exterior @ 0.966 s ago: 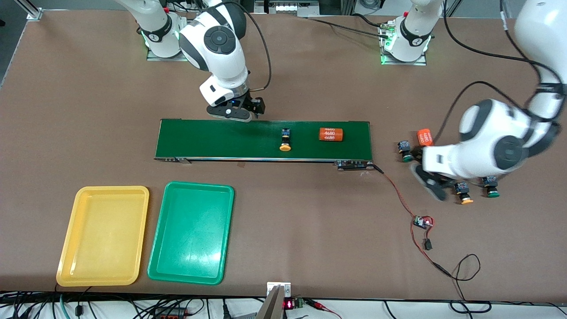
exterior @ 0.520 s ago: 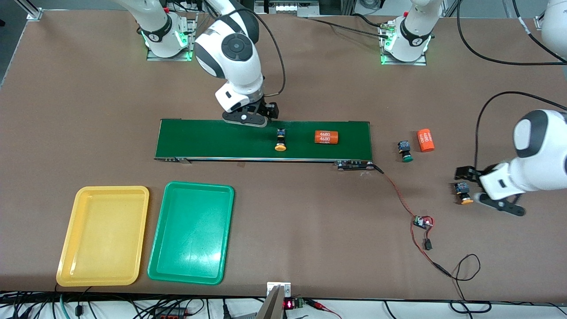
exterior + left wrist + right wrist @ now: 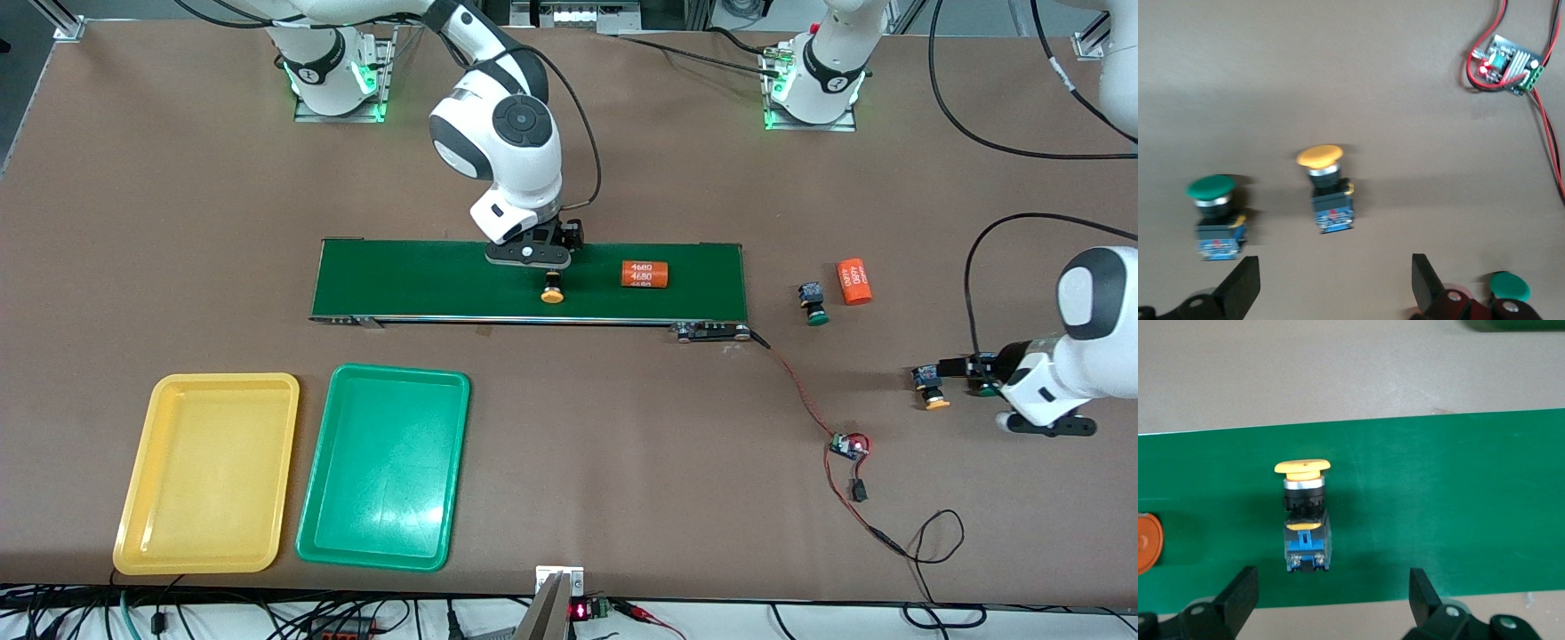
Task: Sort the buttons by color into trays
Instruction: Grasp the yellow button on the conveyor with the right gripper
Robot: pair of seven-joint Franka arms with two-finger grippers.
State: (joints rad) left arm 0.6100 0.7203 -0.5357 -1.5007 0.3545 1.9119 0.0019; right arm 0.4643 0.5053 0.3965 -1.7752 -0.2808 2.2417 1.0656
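Right gripper (image 3: 1328, 600) over yellow button (image 3: 1305, 517)

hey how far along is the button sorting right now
Done: nothing; the yellow tray and green tray hold no buttons. In hand: the right gripper, open, is above the yellow button on the belt. The left gripper, open, is over the yellow button on the table. Left: all four buttons, including the green button near the orange cylinder and the green button by the left gripper.
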